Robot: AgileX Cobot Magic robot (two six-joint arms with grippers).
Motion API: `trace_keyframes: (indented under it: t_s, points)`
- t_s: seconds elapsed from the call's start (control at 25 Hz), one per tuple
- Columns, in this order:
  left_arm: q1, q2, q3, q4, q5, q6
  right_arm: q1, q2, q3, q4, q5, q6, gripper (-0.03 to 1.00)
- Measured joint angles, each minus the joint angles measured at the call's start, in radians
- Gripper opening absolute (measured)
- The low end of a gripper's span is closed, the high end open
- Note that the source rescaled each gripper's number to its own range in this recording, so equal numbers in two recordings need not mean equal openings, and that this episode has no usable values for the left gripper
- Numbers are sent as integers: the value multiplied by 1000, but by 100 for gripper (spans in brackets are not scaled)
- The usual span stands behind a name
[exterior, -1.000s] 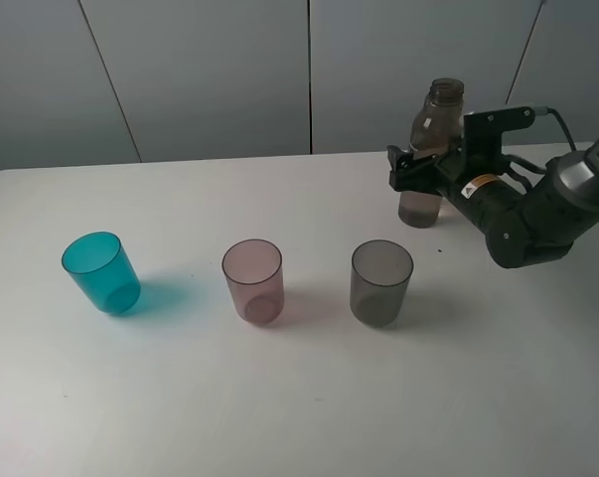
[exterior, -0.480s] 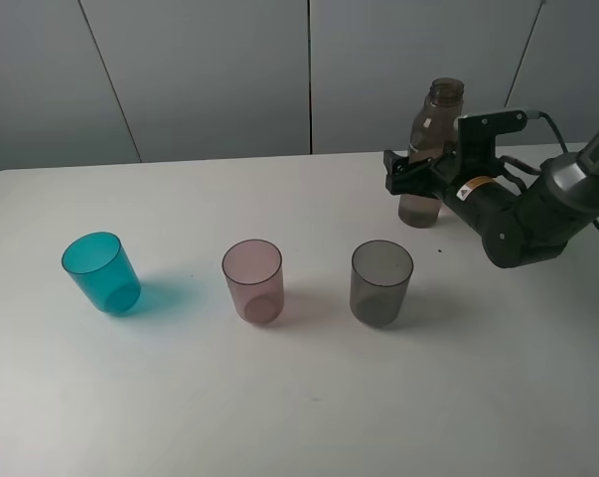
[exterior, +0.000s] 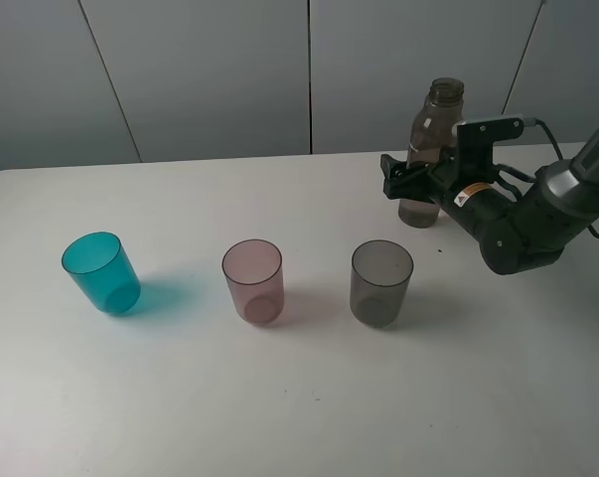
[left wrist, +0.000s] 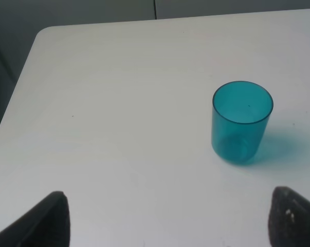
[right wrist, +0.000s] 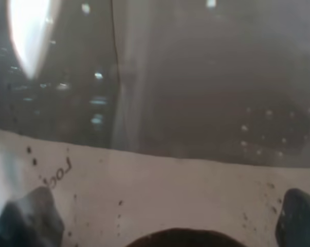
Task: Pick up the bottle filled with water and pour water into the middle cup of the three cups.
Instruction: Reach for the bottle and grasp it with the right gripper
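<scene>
Overhead, the white table (exterior: 309, 397) carries three cups in a row across its middle. The teal cup (exterior: 102, 273) is at the left, the pale pink middle cup (exterior: 253, 281) is next, and the smoky grey cup (exterior: 381, 283) is at the right. All are upright and well apart, with bare tabletop between them and a broad open strip in front. The bottle (exterior: 426, 134) stands upright behind and to the right of the grey cup, near the table's far edge, with grey wall panels beyond. The right gripper (exterior: 413, 184) reaches in from the right at the bottle's lower half. One dark finger shows on the bottle's left side and the arm's body crowds its right.

From the left wrist, the left gripper (left wrist: 170, 226) is spread wide with nothing between its fingers (left wrist: 49, 218). It hangs over bare table, and the teal cup (left wrist: 242, 122) stands ahead of it. The table's rounded corner and side edge run close by, with dark floor past them.

From the right wrist, the bottle's smoky-brown wall (right wrist: 196, 77) fills nearly the whole view. The right gripper (right wrist: 165, 221) has its fingertips (right wrist: 31, 216) far apart at either side of it. The jaws straddle the bottle without having closed. What the paler band lower down is, I cannot tell.
</scene>
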Motion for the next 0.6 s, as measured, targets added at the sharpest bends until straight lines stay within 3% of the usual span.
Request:
trace_keyframes:
  t_s: [0.04, 0.08, 0.12, 0.16, 0.2, 0.6]
  points:
    - [0, 0, 0, 0, 0, 0, 0, 0, 0, 0, 0, 1, 100]
    - [0, 0, 0, 0, 0, 0, 0, 0, 0, 0, 0, 5, 88]
    - [0, 0, 0, 0, 0, 0, 0, 0, 0, 0, 0, 10, 61]
    - [0, 0, 0, 0, 0, 0, 0, 2, 0, 0, -2, 14, 22]
    - [0, 0, 0, 0, 0, 0, 0, 2, 0, 0, -2, 21, 1]
    - [0, 0, 0, 0, 0, -2, -2, 2, 0, -43, -2, 43, 3]
